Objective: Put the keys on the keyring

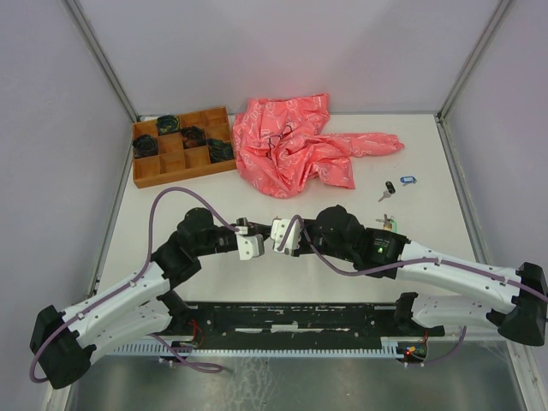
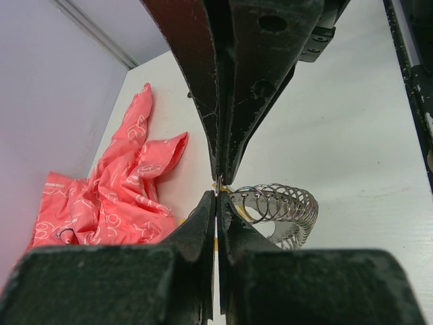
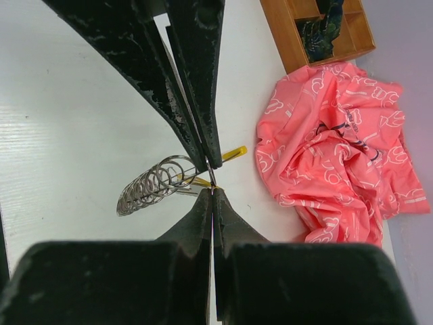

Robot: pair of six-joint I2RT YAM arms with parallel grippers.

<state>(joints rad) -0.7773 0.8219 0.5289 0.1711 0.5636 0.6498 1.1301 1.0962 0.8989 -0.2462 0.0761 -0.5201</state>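
The keyring (image 2: 287,206) is a loop of silvery coiled wire, held between both grippers well above the table; it also shows in the right wrist view (image 3: 150,186). Its yellow segment (image 3: 233,152) sticks out past the right jaws. My left gripper (image 2: 218,192) is shut on a thin wire end of it. My right gripper (image 3: 212,185) is shut on the wire from the other side. In the top view the two grippers, left (image 1: 254,246) and right (image 1: 278,233), meet tip to tip and hide the ring. A blue-tagged key (image 1: 408,180), a black-tagged key (image 1: 390,187) and a green-tagged key (image 1: 390,224) lie to the right.
A crumpled pink cloth (image 1: 295,145) lies at the back middle, close to the grippers. A wooden divided tray (image 1: 184,173) with dark coiled bundles (image 1: 167,122) stands at the back left. Enclosure walls ring the table.
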